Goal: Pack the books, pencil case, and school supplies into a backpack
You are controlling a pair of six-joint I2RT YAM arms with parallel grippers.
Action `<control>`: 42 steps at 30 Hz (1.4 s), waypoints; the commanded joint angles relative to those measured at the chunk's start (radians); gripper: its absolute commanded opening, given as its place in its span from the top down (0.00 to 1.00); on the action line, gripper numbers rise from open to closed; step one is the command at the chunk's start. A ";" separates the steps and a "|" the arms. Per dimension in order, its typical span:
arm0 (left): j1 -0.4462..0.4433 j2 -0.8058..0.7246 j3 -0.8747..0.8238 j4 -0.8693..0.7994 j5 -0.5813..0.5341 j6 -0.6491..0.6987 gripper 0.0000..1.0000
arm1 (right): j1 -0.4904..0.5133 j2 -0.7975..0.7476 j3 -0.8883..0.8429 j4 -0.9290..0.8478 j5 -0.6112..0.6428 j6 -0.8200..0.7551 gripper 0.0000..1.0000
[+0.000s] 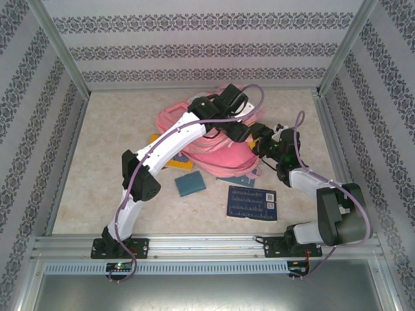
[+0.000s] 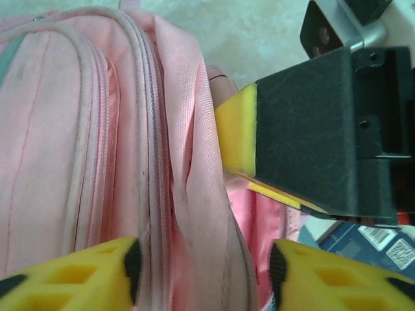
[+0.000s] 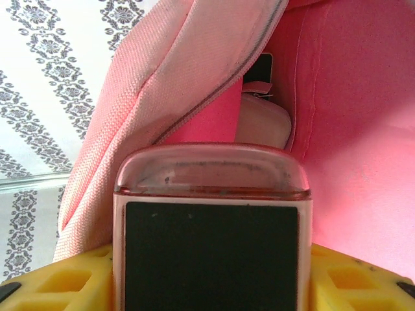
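The pink backpack [image 1: 217, 154] lies mid-table with its mouth toward the right. My left gripper [image 2: 204, 262] is closing on the bunched zipper rim of the backpack [image 2: 188, 194]. My right gripper [image 3: 211, 272] is shut on a small pink boxy object [image 3: 211, 175] with a clear lid and a black face, held just inside the backpack's opening [image 3: 350, 129]. Deeper inside rests a pale rounded case end [image 3: 262, 123], perhaps the pencil case. A navy book [image 1: 253, 202] and a teal-blue book [image 1: 190, 184] lie flat in front of the backpack.
The edge of a yellow book [image 1: 155, 138] peeks out beside the left arm. The two grippers [image 1: 238, 129] [image 1: 260, 139] are close together over the bag. Patterned walls and metal posts enclose the table [image 1: 110, 129] on three sides.
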 commanded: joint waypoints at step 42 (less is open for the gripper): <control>0.112 -0.164 0.144 0.005 0.066 -0.082 1.00 | 0.232 0.004 0.023 -0.009 0.406 -0.148 0.82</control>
